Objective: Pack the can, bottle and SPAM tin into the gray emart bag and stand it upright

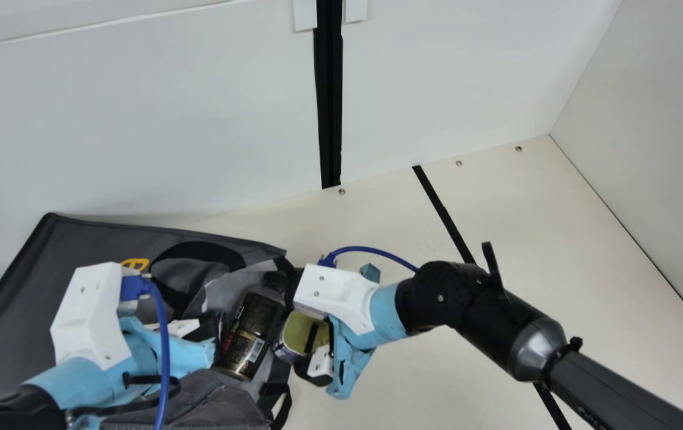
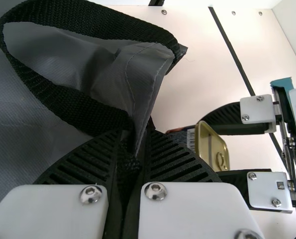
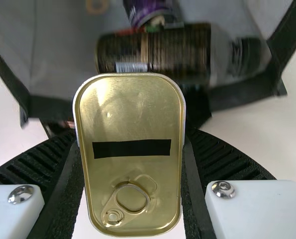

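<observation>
Gray fabric at the edge of the emart bag (image 1: 12, 286) is pinched in the nearly closed left gripper (image 1: 216, 328). Inside the bag's open mouth lies the bottle (image 1: 251, 328), the can (image 3: 147, 10) deeper in. At that mouth, the right gripper (image 1: 302, 345), parted to tin width, clasps the SPAM tin (image 3: 130, 117).

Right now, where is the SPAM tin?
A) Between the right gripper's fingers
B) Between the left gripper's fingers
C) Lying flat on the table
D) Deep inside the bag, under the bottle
A: the gold-topped tin is held between the right gripper's two ribbed fingers, at the bag's opening.
</observation>
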Tool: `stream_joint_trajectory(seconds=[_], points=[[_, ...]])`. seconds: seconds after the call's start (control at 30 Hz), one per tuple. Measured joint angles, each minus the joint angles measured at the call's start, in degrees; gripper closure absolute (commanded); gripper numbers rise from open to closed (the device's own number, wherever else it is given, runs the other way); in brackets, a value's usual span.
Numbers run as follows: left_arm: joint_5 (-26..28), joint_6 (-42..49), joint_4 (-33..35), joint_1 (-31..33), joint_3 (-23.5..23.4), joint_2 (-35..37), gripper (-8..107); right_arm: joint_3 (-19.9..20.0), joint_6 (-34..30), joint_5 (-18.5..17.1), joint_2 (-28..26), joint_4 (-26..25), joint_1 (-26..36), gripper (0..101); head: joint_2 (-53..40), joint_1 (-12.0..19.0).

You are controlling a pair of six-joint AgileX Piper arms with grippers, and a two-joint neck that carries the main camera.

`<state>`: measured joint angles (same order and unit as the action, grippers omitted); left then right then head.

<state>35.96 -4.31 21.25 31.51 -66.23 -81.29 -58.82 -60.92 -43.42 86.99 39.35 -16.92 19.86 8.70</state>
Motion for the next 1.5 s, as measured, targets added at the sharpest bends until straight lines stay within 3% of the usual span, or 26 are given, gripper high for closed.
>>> stream_joint_trajectory(seconds=[0.67, 1.07, 1.5], points=[[0.0, 0.0, 0.0, 0.0, 0.0, 0.0, 107, -4.12, -9.49, 6.17, 7.96, 18.52, -3.05, 101, 0.0, 0.0], [0.0, 0.0, 0.0, 0.0, 0.0, 0.0, 107, -9.3, -10.37, 9.22, 14.32, 24.07, -5.22, 101, 0.09, 0.0], [0.0, 0.0, 0.0, 0.0, 0.0, 0.0, 107, -15.79, -7.44, 11.83, 20.42, 25.97, -7.76, 101, 0.09, 0.0]])
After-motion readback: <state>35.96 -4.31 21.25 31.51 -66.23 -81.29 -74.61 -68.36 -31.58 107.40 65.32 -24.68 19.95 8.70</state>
